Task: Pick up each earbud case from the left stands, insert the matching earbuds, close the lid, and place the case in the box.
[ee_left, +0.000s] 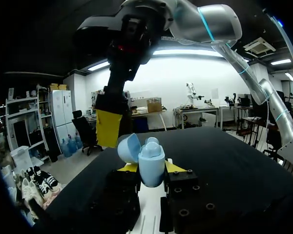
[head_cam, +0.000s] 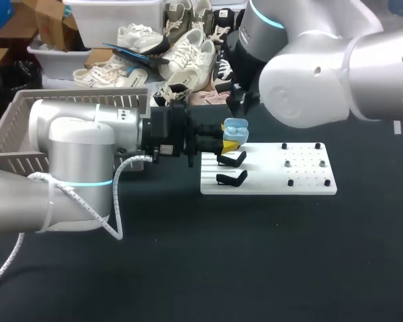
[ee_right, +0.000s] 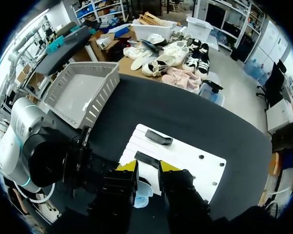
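The left arm (head_cam: 67, 161) filled the lower left of the head view, closest to the camera, with a white cable (head_cam: 117, 201) looped along it. Behind it, in the upper left, the grey basket (head_cam: 20, 111) with slatted walls stood on the dark table (head_cam: 255, 268).

The arm stretched toward the middle of the frame. There the left claw (head_cam: 221, 139) was closed on the pale blue case (head_cam: 234, 129), one yellow tip pressed to each side. The case was held clear of the table, above the left end of the white board (head_cam: 269, 184). In the left wrist view the case (ee_left: 152, 163) sat upright between that claw's (ee_left: 151, 168) tips, with its lid (ee_left: 128, 147) swung open to the side. A rounded blue bump showed in the open top, and I could not tell what it was.

Just below the case in the head view, two black stands (head_cam: 232, 159) lay on the board, one under the other. Small black pegs (head_cam: 302, 164) dotted the board's right half.

The right arm (head_cam: 336, 74) came in from the upper right, and the right claw (head_cam: 240, 102) hung pointing down just above the case. From the right wrist view the right claw (ee_right: 148, 166) had its fingers (ee_right: 128, 166) a narrow gap apart, with nothing seen gripped between them. The case (ee_right: 144, 190) showed under that gap, and the board (ee_right: 190, 158) and basket (ee_right: 78, 92) lay ahead
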Tool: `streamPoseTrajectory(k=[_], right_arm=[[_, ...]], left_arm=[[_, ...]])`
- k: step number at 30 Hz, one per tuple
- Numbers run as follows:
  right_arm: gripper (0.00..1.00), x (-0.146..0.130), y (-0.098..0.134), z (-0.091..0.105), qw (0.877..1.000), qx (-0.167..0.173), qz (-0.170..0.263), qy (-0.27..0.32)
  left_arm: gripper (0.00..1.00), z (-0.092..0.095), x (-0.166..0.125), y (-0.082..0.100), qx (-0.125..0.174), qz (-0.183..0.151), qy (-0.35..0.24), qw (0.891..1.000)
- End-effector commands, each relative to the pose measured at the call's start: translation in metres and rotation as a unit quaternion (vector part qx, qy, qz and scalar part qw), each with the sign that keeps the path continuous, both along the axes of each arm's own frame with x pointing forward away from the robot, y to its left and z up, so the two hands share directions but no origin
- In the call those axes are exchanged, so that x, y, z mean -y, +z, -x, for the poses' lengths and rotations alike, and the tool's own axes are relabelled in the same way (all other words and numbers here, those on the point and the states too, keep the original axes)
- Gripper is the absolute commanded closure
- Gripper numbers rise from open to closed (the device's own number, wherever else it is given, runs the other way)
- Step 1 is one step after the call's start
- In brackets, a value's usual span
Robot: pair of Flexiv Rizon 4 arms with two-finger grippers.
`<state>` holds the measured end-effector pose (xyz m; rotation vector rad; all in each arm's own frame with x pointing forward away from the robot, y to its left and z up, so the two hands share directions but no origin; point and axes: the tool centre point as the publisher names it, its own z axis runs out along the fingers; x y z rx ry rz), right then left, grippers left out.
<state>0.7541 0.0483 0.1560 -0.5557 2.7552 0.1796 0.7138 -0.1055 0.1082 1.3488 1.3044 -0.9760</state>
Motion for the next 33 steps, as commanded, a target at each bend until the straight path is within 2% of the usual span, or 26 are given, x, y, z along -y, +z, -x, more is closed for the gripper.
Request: streamPoseTrajectory(k=[1, 9, 17, 26, 33], right_arm=[[0.76, 0.004, 0.001, 0.013, 1.000, 0.005, -0.002, -0.004], [0.76, 0.004, 0.004, 0.027, 1.000, 0.008, -0.007, -0.012], [0.77, 0.004, 0.008, 0.034, 1.000, 0.013, -0.010, -0.021], [0.74, 0.030, 0.030, 0.040, 0.995, 0.048, -0.035, -0.077], [0.75, 0.050, 0.017, 0.047, 0.986, 0.041, -0.077, -0.144]], left_arm=[[1.00, 0.001, 0.000, -0.001, 0.001, 0.001, 0.001, 1.000], [1.00, 0.001, 0.000, -0.001, 0.001, 0.001, 0.001, 1.000], [1.00, 0.001, 0.000, -0.001, 0.001, 0.001, 0.001, 1.000], [1.00, 0.001, 0.000, -0.001, 0.001, 0.001, 0.001, 1.000], [1.00, -0.002, -0.003, 0.002, 0.005, 0.002, 0.000, 1.000]])
